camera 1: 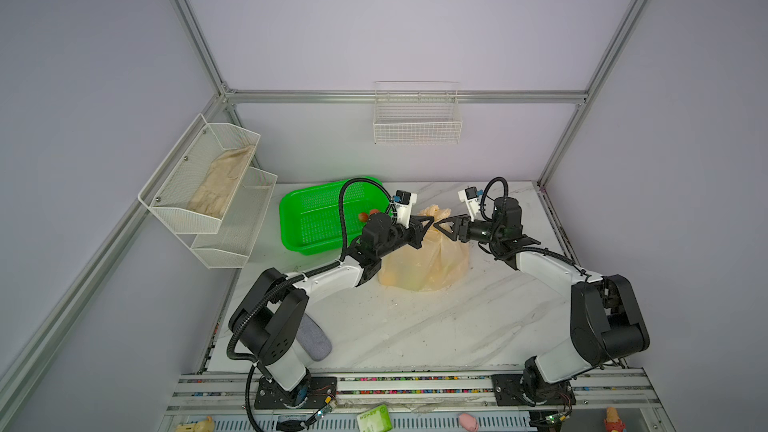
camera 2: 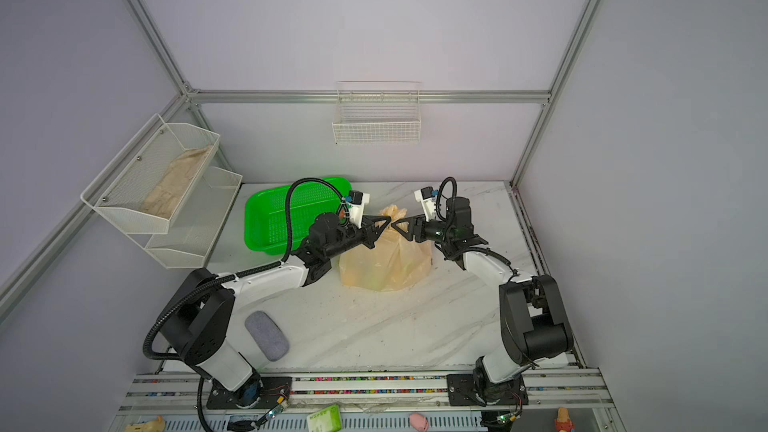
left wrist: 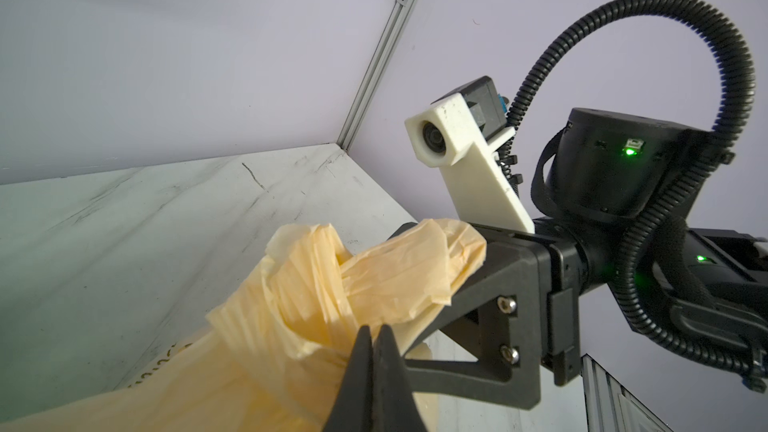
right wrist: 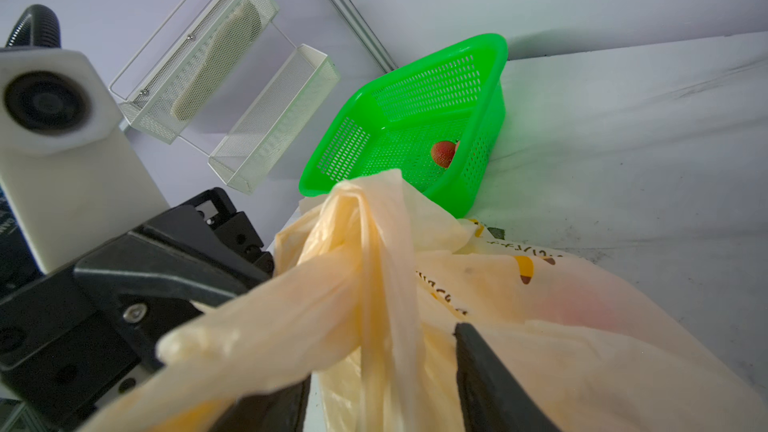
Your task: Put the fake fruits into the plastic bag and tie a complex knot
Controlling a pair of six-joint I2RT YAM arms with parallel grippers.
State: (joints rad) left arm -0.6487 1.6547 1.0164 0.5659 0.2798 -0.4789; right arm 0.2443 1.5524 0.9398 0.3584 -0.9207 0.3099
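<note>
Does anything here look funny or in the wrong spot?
Yes. Small red fake fruits lie in the green basket, not in the plastic bag. That looks odd because the bag's handles are already twisted together at the top, so these fruits seem left out.

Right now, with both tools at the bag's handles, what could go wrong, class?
1. A red fruit still lies in the green basket; tying now might shut it out.
2. The right tool stands open around a handle of the plastic bag, so that handle could slip and loosen.
</note>
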